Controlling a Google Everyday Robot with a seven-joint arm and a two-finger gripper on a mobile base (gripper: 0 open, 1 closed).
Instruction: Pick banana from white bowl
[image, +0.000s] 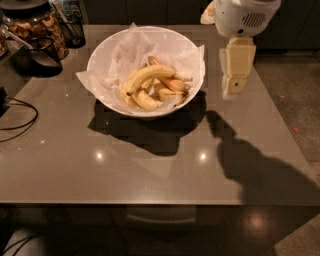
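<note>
Above the grey table (150, 170), beside the white bowl (106, 54), my gripper (234, 86) hangs, opening unclear to me; I should approach the banana (171, 83) from above.

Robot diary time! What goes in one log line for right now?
stage: reaching | gripper: hovering beside large white paper-lined bowl, not touching it | small dull brownish-yellow banana: lying in bowl, not yet picked

We see the gripper (233, 89) hanging just right of the white bowl (107, 55), its arm cut off by the top edge. The banana (173, 84) lies partly under a larger banana (149, 74). The top edge crops the jar (35, 22).
</note>
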